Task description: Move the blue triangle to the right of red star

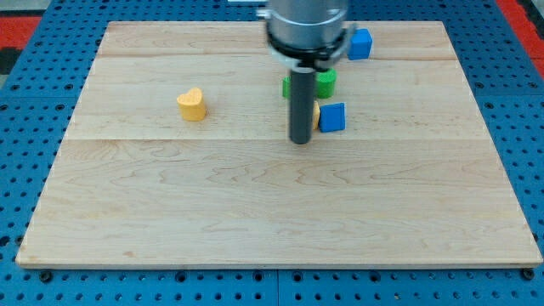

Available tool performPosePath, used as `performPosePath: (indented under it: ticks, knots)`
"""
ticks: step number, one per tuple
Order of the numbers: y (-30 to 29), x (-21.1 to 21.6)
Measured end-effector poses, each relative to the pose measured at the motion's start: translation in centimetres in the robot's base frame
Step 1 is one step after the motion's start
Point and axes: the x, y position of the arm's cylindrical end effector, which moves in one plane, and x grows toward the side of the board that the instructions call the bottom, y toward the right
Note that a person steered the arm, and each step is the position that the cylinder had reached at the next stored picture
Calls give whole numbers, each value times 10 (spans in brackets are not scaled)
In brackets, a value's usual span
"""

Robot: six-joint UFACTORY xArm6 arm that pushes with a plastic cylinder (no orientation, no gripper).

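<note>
My tip (300, 140) rests on the wooden board (255, 204), just left of and slightly below a blue block (332, 117). A sliver of a yellow block (316, 113) shows between the rod and that blue block. A second blue block (362, 43) sits near the view's top edge, right of the arm. I cannot tell which blue block is the triangle. No red star shows; the arm may hide it.
A green block (325, 82) lies above the lower blue block, and a green edge (286, 87) shows left of the rod. A yellow heart block (192, 104) sits alone at the view's left. Blue pegboard (25, 127) surrounds the board.
</note>
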Motion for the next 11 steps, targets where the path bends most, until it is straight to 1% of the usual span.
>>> performPosePath:
  ticks: [1,2,3,4,6,7,8,9,10,11]
  knots:
    - [0,-34]
    - [18,-46]
    - [7,-33]
    - [32,-32]
    - [99,-93]
    - [104,-94]
    - [75,-100]
    - [70,-111]
    - [82,-131]
    - [70,-154]
